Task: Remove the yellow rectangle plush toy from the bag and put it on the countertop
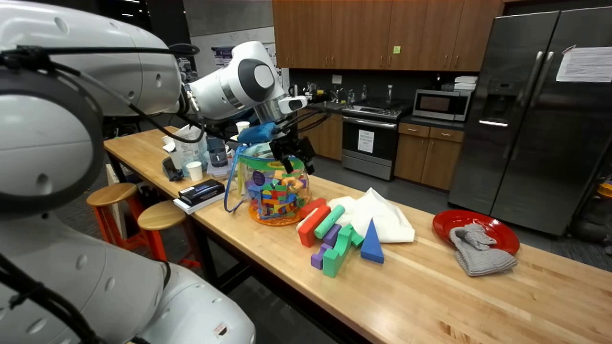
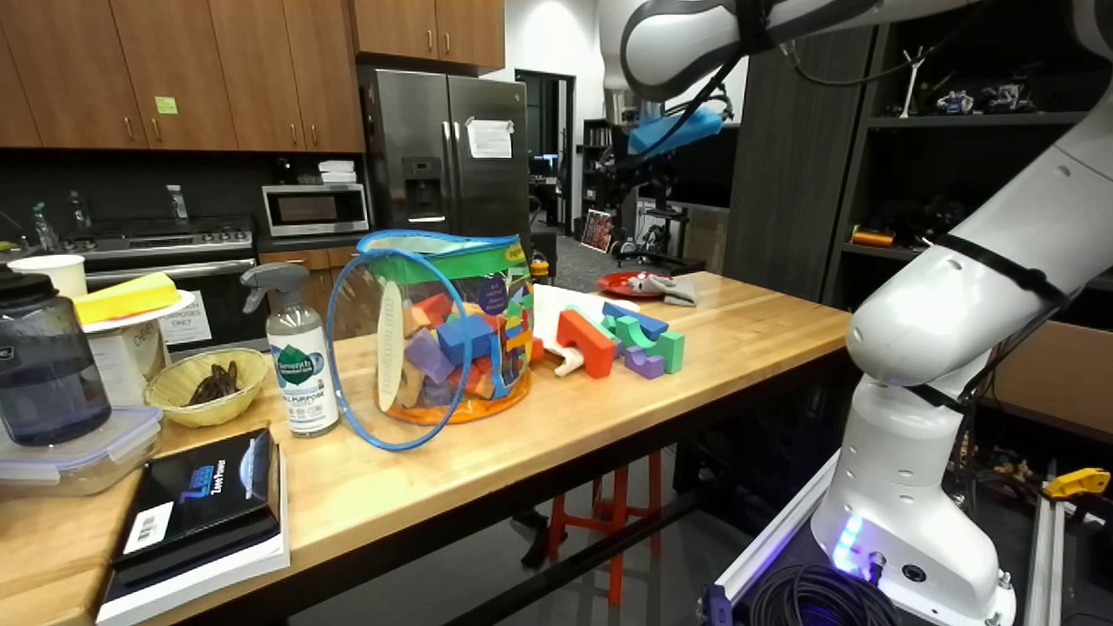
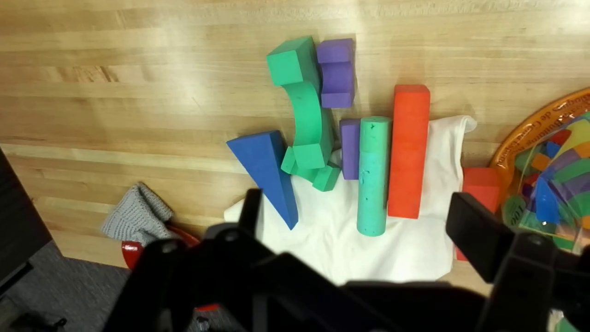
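The see-through bag [image 1: 275, 191] stands on the wooden countertop [image 1: 430, 291], full of multicoloured blocks. In an exterior view its blue-edged lid hangs open at the front of the bag [image 2: 439, 339]. Yellow pieces show through its wall in the wrist view [image 3: 580, 131], but I cannot tell which one is the yellow rectangle plush toy. My gripper [image 3: 357, 205] is open and empty, its fingers wide apart, above the white cloth and loose blocks beside the bag. In an exterior view the gripper [image 1: 300, 162] overlaps the bag's upper right edge. Its fingertips are dark and unclear in the other picture.
Loose blocks lie beside the bag: red [image 3: 409, 152], green cylinder [image 3: 373, 184], purple [image 3: 336, 74], blue triangle [image 1: 372, 246]. A white cloth [image 1: 382, 217] lies under some. A red plate [image 1: 502, 229] bears grey cloth. A spray bottle [image 2: 300, 365], basket [image 2: 209, 400] and books [image 2: 200, 513] stand nearby.
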You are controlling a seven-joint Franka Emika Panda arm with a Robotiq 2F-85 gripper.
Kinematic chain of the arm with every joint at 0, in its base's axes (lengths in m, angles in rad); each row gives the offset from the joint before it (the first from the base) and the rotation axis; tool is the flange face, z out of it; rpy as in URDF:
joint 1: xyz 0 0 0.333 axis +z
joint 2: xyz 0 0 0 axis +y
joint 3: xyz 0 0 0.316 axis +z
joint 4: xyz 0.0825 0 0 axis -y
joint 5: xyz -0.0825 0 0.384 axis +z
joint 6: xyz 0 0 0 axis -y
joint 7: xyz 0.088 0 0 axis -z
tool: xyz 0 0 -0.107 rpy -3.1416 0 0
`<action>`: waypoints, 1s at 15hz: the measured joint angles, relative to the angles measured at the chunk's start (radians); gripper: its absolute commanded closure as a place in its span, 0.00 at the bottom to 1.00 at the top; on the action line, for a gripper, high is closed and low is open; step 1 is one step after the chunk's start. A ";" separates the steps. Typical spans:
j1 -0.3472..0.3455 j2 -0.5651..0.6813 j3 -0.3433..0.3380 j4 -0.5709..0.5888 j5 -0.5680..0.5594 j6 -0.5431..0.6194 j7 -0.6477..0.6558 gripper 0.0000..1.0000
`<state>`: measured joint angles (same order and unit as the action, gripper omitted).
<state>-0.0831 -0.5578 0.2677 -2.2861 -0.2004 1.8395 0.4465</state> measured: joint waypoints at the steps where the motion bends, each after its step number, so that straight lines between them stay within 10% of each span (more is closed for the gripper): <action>1: 0.001 0.006 -0.001 0.010 -0.008 0.001 -0.001 0.00; 15: 0.067 0.272 -0.002 0.338 -0.061 0.085 -0.030 0.00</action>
<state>-0.0165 -0.2854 0.2658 -1.9477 -0.2615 1.9243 0.4166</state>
